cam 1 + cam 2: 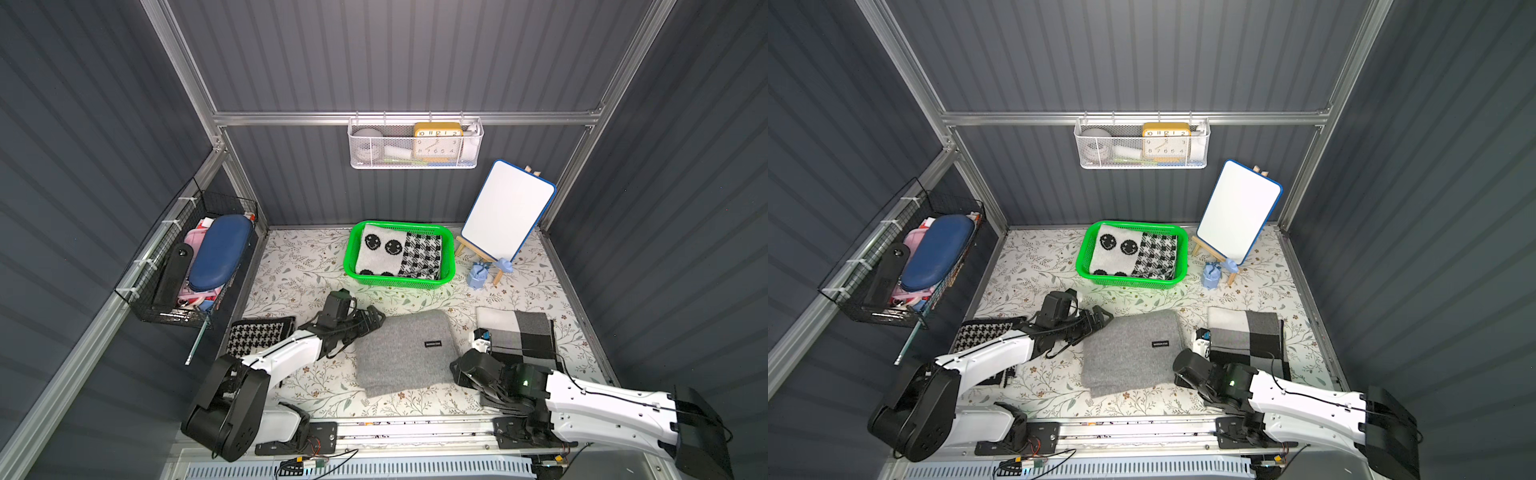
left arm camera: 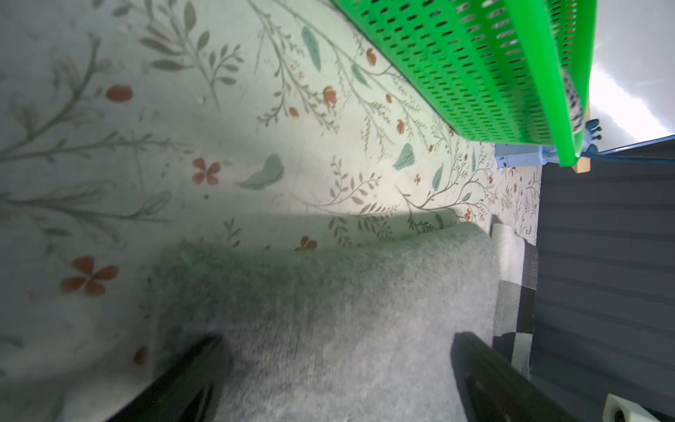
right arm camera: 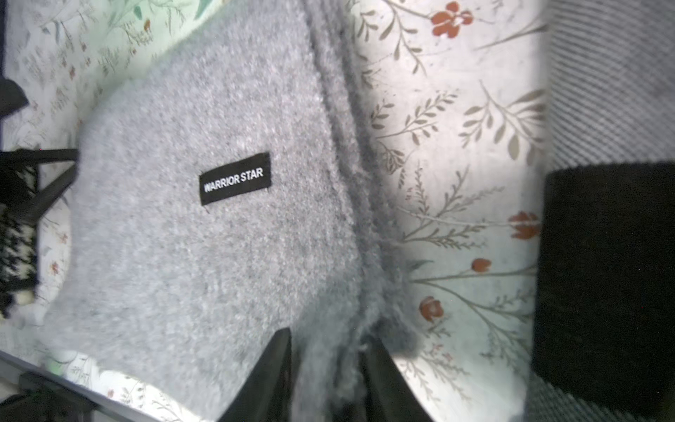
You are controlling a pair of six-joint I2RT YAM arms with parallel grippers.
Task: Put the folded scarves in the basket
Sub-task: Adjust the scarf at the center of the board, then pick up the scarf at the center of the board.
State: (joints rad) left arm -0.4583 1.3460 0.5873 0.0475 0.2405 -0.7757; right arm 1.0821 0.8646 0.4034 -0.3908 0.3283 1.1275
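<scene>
Straddling grey scarf [image 1: 405, 351] edge, left gripper [image 2: 338, 338] stands wide. Right gripper [image 3: 327, 339], jaws narrow, pinches opposite folded edge. Scarf lies between both grippers, basket [image 1: 395, 282] beyond them, apart.

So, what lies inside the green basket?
In the basket lies one folded scarf, part smiley-face and part houndstooth. It covers the basket's floor, so anything beneath it is hidden.

The left arm [image 1: 286, 353] and right arm [image 1: 602, 405] have glossy white shells between bulky black joints, with thin black cables clipped along each. Black screw-holed plates fix both to the rail [image 1: 415, 434]. A green light shows on the right wrist. The fingers [image 2: 175, 387] are black and tapered.
</scene>
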